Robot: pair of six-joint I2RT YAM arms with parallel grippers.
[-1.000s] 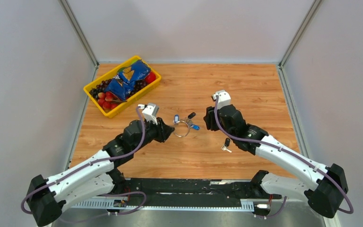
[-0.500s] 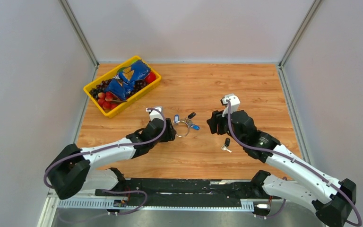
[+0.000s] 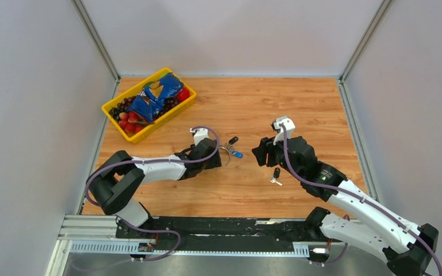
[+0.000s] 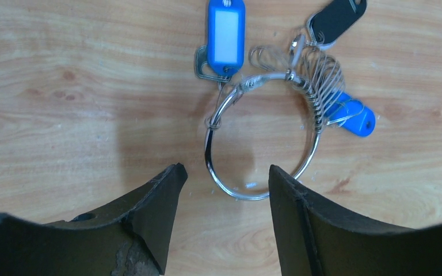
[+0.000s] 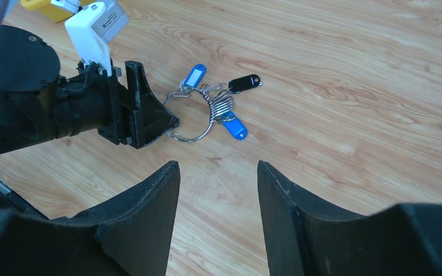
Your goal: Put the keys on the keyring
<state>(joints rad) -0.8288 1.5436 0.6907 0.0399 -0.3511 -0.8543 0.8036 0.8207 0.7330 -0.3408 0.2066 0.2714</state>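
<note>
1. Table [image 3: 299,109]: bare wood-grain top. All task items lie near its centre in the overhead view.
2. Yellow tray [image 3: 170,117]: upper left of the overhead view, holding fruit and a blue packet. Well apart from the work.
3. Left gripper [image 4: 225,178]: jaws spread, holding nothing. In its wrist view the lower arc of the keyring sits between the two fingers. The right-hand finger stands close against the wire; contact cannot be confirmed.
4. Right gripper [image 5: 218,167]: jaws spread, empty, hovering right of centre in the overhead view, near the loose key.
5. Keyring [image 4: 208,150]: thin bright wire hoop lying flat at frame centre. A bunch of small wire loops is gathered at its upper right.
   - Judged light, stiff and springy, and slippery on the smooth wood.
   - Best taken on the bare lower arc, clear of the attachments, pinched across the wire.
6. Attachments: a blue tag [image 4: 225,29] with a white label at top centre, a black tag [image 4: 336,17] at upper right, and a second blue tag [image 4: 354,118] at right.
7. Loose key [image 3: 275,173]: silver head and short blade, with a black tag attached, lying apart from the ring, lower right of it. Judged light and rigid, and best held by the head so the hole stays free.
</note>
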